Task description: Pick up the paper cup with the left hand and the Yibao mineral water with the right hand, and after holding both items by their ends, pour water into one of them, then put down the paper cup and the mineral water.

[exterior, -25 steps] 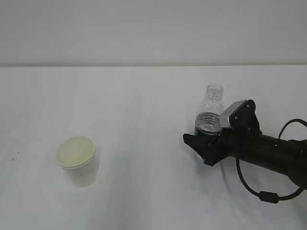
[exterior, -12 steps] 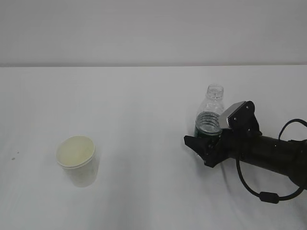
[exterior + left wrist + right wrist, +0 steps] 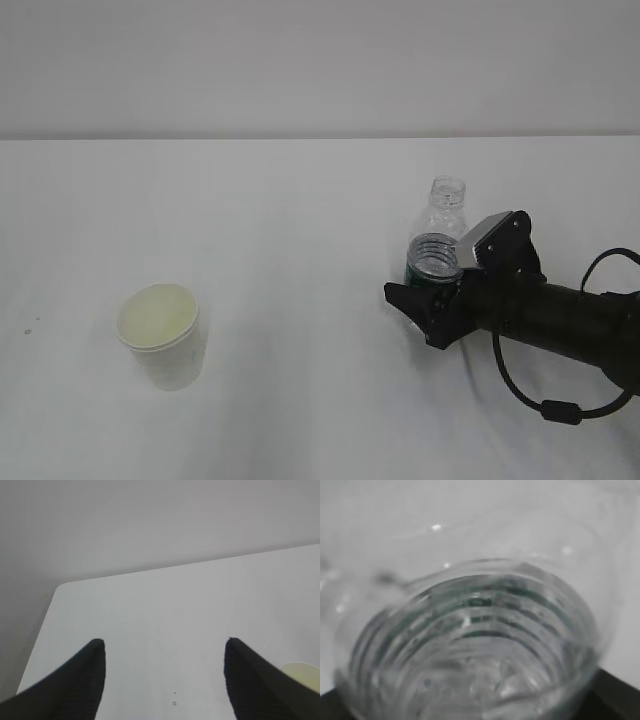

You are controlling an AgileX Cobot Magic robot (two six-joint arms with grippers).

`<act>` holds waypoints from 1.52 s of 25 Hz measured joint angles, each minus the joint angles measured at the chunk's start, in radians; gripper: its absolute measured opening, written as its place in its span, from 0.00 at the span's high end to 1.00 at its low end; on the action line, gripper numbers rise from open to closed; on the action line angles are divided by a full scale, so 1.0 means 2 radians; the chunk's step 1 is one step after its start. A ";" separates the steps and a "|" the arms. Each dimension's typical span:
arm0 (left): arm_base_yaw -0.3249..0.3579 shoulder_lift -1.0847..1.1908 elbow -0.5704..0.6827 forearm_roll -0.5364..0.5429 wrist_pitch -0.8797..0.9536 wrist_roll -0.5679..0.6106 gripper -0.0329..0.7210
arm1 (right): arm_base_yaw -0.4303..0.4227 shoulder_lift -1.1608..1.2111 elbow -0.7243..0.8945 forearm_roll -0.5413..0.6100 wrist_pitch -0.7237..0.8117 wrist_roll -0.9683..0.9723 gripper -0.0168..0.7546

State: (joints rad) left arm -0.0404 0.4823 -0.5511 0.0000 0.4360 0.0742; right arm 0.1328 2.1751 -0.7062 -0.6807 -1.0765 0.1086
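- Step: R pickup. Right hand point(image 3: 432, 300) at table's 4 o'clock, jaws apart around Yibao mineral water point(image 3: 440, 235), not clamped.
- Left hand point(image 3: 165, 672) parted, empty; paper cup point(image 3: 160, 335) at 8 o'clock.
- Next: clamp bottle, lift.

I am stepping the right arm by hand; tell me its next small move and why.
Probably close the right tool on the bottle. In the exterior view the tool sits around the bottle's lower body, and the right wrist view shows the ribbed wall filling the frame, with no firm grip visible. The cup stands apart, untouched, and the left tool is open over the bare table.
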 joint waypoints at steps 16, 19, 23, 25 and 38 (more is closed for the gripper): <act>0.000 0.000 0.000 0.000 0.004 0.000 0.25 | 0.000 0.000 0.000 0.000 -0.003 0.000 0.34; 0.000 0.000 0.000 0.000 0.004 0.000 0.25 | 0.000 0.000 0.000 0.000 -0.003 0.000 0.35; 0.000 0.000 0.000 0.000 0.004 0.000 0.25 | 0.000 0.000 0.000 0.000 -0.004 0.000 0.38; 0.000 0.000 0.000 0.000 0.004 0.000 0.25 | 0.000 0.000 0.000 0.000 -0.004 0.000 0.38; 0.000 0.000 0.000 0.000 0.004 0.001 0.25 | 0.000 0.002 0.000 -0.002 -0.016 0.006 0.39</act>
State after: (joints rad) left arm -0.0404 0.4823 -0.5511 0.0000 0.4445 0.0764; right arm 0.1328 2.1793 -0.7062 -0.6849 -1.1082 0.1212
